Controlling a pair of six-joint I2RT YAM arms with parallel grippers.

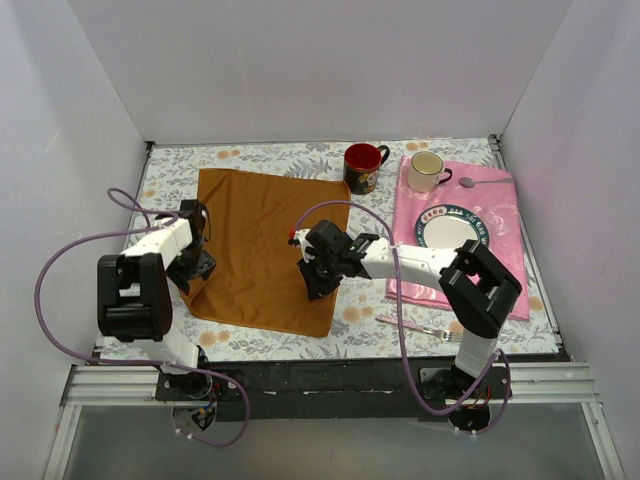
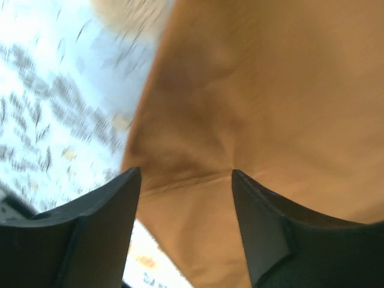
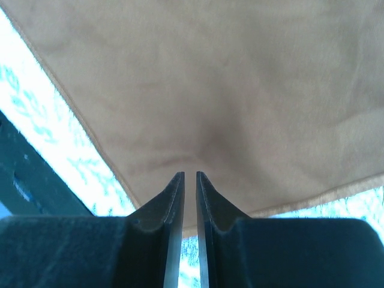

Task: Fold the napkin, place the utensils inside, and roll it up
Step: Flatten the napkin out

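While the left gripper (image 2: 186, 174) hung with its jaws apart over the napkin (image 2: 270, 90), the right gripper (image 3: 189, 175) stood nearly closed, apparently pinching the napkin's edge just ahead of its tips; so shallow a bite could slip once lifted, spoiling the fold.

Purple cables (image 1: 330, 205) loop past white links (image 1: 165, 240) and black joints (image 1: 130, 295); left end effector (image 2: 186, 174) and right end effector (image 3: 189, 175) are black.

A dark mug (image 1: 364, 166) crowds the napkin (image 1: 262, 250) at its far right corner.
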